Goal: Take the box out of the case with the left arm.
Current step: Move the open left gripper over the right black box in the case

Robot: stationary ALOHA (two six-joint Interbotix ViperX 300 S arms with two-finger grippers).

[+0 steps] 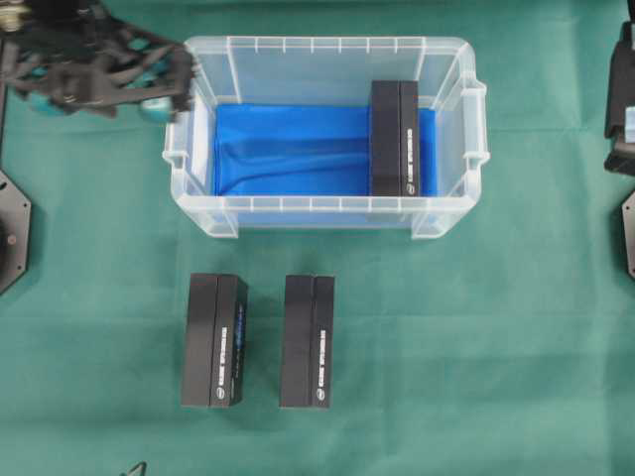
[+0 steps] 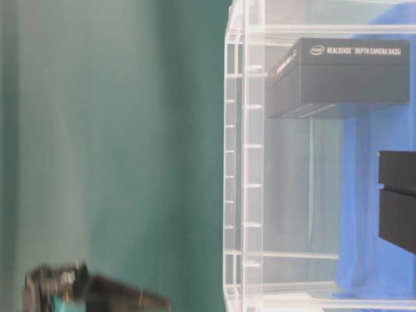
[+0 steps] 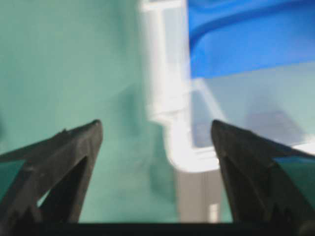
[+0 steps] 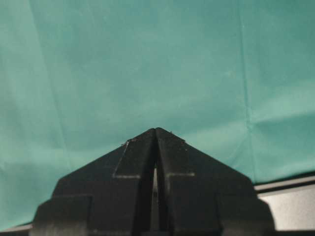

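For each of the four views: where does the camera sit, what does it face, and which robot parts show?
Overhead: looks down on the case, boxes, left gripper.
Table-level: sideways, low, at the case wall; blurred gripper at bottom left.
Left wrist: between open fingers, over the case corner.
Right wrist: shut right gripper over cloth.
Shared: green cloth.

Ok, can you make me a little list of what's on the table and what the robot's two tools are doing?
case: clear bin with a blue sheet in its bottom, on the green cloth
box in case: one black box, at the right end
boxes outside: two black boxes, side by side in front of the case
left tool: open, empty, above the case's left end
right tool: shut, empty
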